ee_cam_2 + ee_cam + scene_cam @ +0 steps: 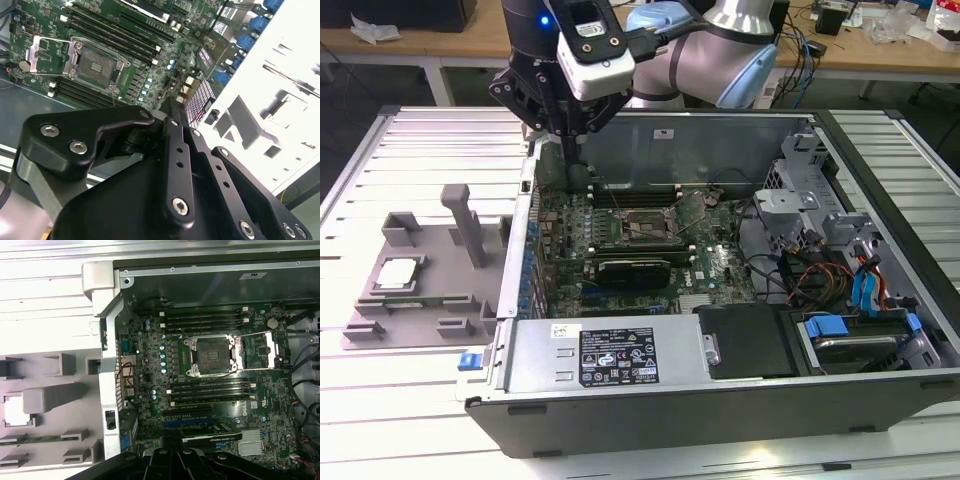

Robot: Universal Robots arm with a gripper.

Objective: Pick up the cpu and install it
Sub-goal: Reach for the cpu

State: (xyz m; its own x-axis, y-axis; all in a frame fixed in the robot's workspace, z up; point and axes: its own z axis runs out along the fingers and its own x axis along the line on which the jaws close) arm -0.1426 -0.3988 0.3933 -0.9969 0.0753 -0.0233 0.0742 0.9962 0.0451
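The cpu (398, 272) lies flat in a recess of the grey slotted tray (445, 265) (silvery top up). The tray sits on the bench (410, 140) just beside the open computer case (720, 380), at the exterior view's left. The chip is untouched, so I judge the pick-up step not yet made.

The gripper (572, 168) hangs over the case wall nearest the tray, well apart from the cpu, its jaws closed together on nothing. The socket (216, 356) on the motherboard (150, 365) stands empty, its frame swung back.

The grasp, I judge, calls for the jaws to part and straddle the chip's edges squarely.

Count: one cpu, one tray, one socket, one case, one gripper.
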